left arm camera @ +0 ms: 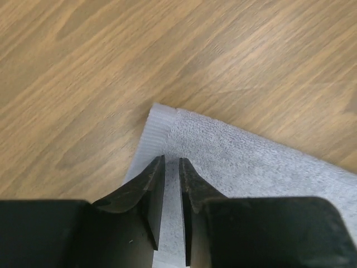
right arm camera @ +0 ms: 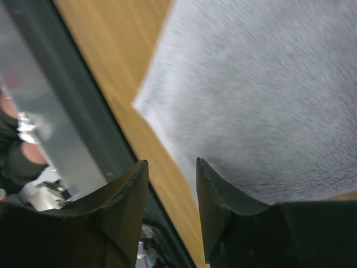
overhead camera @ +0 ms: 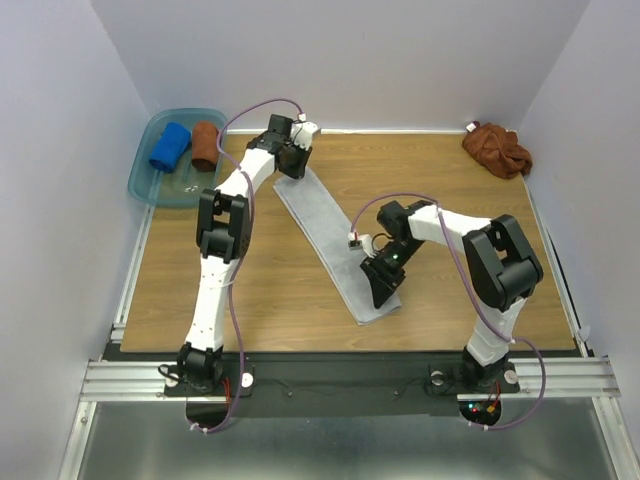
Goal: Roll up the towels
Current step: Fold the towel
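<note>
1. A light grey towel (overhead camera: 335,240) is seen laid flat as a long narrow strip on the wooden table (overhead camera: 300,290), running diagonally from the far left-centre toward the near centre.
2. The left gripper (overhead camera: 292,160) is positioned over the far end of the grey towel. In the left wrist view its fingers (left arm camera: 153,190) are nearly together, with only a narrow slit between them, and are set just above the towel's hemmed corner (left arm camera: 159,120). No cloth is seen pinched between them.
3. The right gripper (overhead camera: 382,285) is positioned over the near end of the same towel. In the right wrist view its fingers (right arm camera: 215,195) are parted, with a clear gap between them, and nothing is held; the towel's near corner (right arm camera: 148,103) lies beneath, close to the table edge.
4. A rust-brown towel (overhead camera: 497,148) is noted crumpled in a heap at the far right corner of the table, well apart from both grippers.
5. A translucent blue tub (overhead camera: 150,185) is located at the far left corner. A rolled blue cloth (overhead camera: 170,146) and a rolled brown cloth (overhead camera: 205,146) are contained in it, side by side.
</note>
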Robot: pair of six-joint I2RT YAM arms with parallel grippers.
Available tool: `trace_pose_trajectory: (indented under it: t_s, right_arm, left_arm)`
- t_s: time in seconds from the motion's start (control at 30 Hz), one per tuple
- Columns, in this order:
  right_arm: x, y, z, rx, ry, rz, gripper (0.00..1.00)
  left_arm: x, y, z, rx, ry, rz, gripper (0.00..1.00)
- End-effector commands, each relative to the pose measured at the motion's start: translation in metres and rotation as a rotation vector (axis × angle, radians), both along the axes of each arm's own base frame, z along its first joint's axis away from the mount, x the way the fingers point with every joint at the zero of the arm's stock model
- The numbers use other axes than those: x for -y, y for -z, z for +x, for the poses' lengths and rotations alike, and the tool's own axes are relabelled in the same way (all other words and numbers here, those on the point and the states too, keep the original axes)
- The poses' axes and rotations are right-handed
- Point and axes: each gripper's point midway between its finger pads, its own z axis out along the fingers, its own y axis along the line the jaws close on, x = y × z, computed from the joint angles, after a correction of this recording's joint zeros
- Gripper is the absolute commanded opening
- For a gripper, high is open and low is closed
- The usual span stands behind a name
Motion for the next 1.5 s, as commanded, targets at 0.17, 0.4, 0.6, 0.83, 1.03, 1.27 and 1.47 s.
trace_pose_trajectory:
  t_s: [0.17,0.4,0.6,0.83,1.03,1.27,1.47]
  right_arm:
    - [-0.028,-0.075,0.036,0.103,0.083,0.206,0.49]
    - [-0.014,-0.022,0.086,0.236,0.175,-0.005,0.39]
    - [-0.012,0.006,0.081,0.171,0.192,-0.043,0.34]
    - [-0.03,0.017,0.05,0.023,0.232,0.061,0.34]
    - [-0.069,0.028,0.036,-0.132,0.256,0.156,0.35]
    - [-0.089,-0.004,0.03,-0.122,0.216,0.239,0.49]
    - [-0.085,-0.059,0.024,-0.009,0.203,0.339,0.5]
  left_arm:
    - [0.003,-0.123,-0.047,0.138,-0.002,-0.135,0.36]
    - [0.0,-0.064,-0.086,-0.014,-0.084,-0.103,0.27]
    - [0.002,-0.022,-0.095,-0.099,-0.112,-0.075,0.2]
    - [0.015,0.016,-0.086,-0.149,-0.028,-0.055,0.14]
    - [0.025,0.023,-0.05,-0.113,0.006,-0.036,0.11]
    - [0.024,-0.069,-0.031,0.071,0.037,-0.087,0.32]
    - [0.006,-0.208,-0.11,0.399,0.178,-0.216,0.75]
